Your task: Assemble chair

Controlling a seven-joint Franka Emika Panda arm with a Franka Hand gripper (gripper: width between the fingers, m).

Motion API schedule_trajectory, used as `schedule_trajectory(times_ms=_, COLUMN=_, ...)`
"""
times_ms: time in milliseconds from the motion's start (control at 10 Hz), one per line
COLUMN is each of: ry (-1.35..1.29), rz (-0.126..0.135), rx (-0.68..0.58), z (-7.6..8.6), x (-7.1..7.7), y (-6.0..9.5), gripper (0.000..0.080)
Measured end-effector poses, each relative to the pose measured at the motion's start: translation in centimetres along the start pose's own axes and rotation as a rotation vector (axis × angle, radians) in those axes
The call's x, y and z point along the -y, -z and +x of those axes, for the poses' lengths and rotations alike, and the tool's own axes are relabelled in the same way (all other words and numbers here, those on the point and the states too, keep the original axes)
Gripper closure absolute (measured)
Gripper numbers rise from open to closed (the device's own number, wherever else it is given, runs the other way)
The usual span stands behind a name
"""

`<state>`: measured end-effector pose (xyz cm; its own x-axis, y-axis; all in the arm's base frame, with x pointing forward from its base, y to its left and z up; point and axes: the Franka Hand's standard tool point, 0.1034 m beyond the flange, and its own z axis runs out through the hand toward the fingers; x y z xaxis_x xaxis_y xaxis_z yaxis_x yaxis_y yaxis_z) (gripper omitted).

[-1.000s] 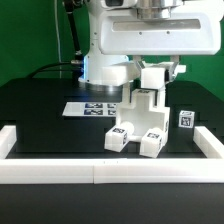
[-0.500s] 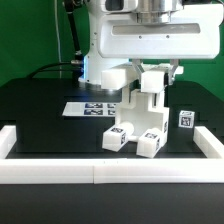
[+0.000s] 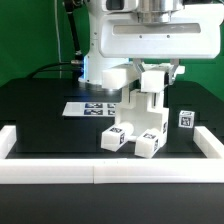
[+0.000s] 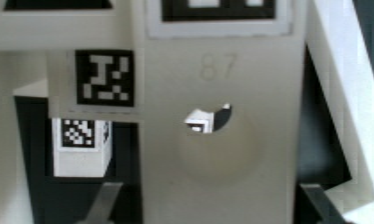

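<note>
Gripping one partly built chair (image 3: 141, 118), one claw (image 3: 157, 70), one loose tagged block (image 3: 186, 118) nearby, one marker board (image 3: 90, 108)

Looks like a robotics lab: a white robot arm (image 3: 140, 40) stands over a black table (image 3: 40, 125) fenced by white border rails (image 3: 60, 172), the marker board (image 3: 85, 108) lies flat, the chair (image 3: 140, 115) wears printed square tags, and behind is possibly a green curtain (image 3: 30, 35).

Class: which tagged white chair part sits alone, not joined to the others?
The small block at the exterior view's right; the rest form the chair.
</note>
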<state>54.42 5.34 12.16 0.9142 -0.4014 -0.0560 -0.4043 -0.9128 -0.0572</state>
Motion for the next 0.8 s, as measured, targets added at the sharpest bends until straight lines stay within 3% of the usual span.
schedule_trajectory(times_ms=800, ry=-0.039, rz=-0.001, rx=-0.003, z=0.16, x=-0.20, y=-0.02, gripper=0.0509)
